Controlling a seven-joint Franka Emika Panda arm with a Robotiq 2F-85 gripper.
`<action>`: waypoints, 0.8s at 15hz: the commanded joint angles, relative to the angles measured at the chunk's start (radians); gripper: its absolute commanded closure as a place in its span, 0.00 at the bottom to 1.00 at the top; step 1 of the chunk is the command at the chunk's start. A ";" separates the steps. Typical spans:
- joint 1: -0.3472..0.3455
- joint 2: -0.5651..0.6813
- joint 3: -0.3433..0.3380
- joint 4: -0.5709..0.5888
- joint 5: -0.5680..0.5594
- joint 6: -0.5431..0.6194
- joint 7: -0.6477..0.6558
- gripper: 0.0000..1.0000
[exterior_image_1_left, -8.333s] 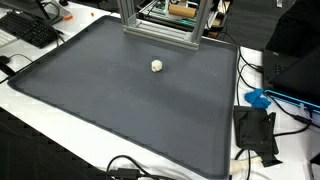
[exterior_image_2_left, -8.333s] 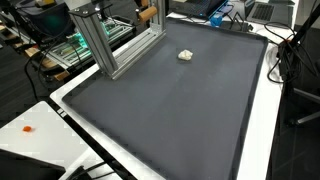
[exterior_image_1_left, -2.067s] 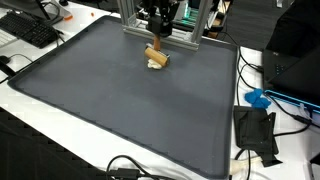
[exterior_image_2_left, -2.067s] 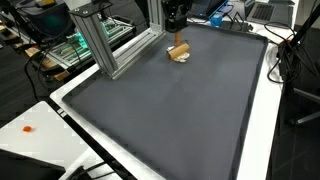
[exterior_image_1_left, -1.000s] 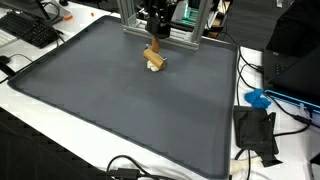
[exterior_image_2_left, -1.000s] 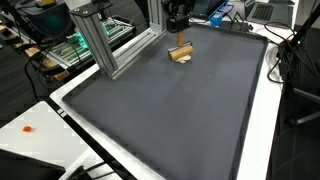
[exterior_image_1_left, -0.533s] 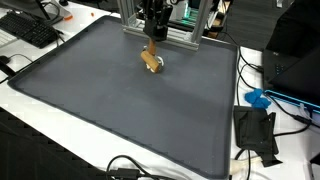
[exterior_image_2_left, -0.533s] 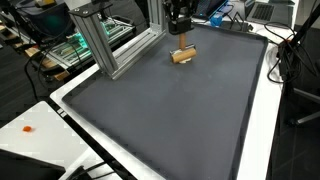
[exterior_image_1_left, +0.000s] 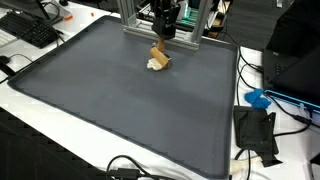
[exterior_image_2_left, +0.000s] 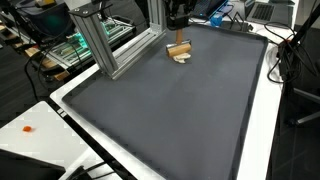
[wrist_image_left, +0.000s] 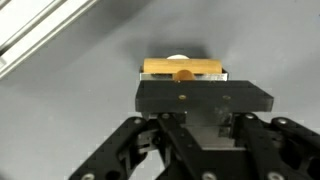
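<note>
The gripper (exterior_image_1_left: 163, 37) hangs at the far end of the mat, its black jaws clamped on the handle of a wooden roller (exterior_image_1_left: 160, 53). The roller is tan, smooth and straight-edged. In the wrist view the wooden roller (wrist_image_left: 183, 68) runs crosswise, with a round peg end facing the camera. The gripper's (wrist_image_left: 190, 82) boxy black body covers most of the handle, so the pads' contact itself is hidden.

Right under the roller sits a white lump (exterior_image_1_left: 153, 65), small, rounded and a bit irregular. In the wrist view only a sliver of it (wrist_image_left: 178, 57) peeks over the wood. In an exterior view the roller (exterior_image_2_left: 178, 47) sits directly over the lump (exterior_image_2_left: 180, 59); whether they touch is too small to tell.

Everything rests on a wide mat (exterior_image_1_left: 120, 110), dark grey and matte with a raised rim. Behind the gripper (exterior_image_2_left: 178, 30) stands a ribbed aluminium frame (exterior_image_2_left: 100, 40), cut off at the top edge. Well off to the sides are a black keyboard (exterior_image_1_left: 30, 28), partly out of shot, and a blue clip (exterior_image_1_left: 258, 99) among cables, its shape hard to read.
</note>
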 joint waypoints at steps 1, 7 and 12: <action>0.012 0.032 0.004 -0.008 0.034 -0.024 -0.008 0.78; 0.000 0.018 -0.006 -0.025 -0.053 0.094 0.070 0.78; -0.012 0.038 -0.020 -0.037 -0.166 0.176 0.182 0.78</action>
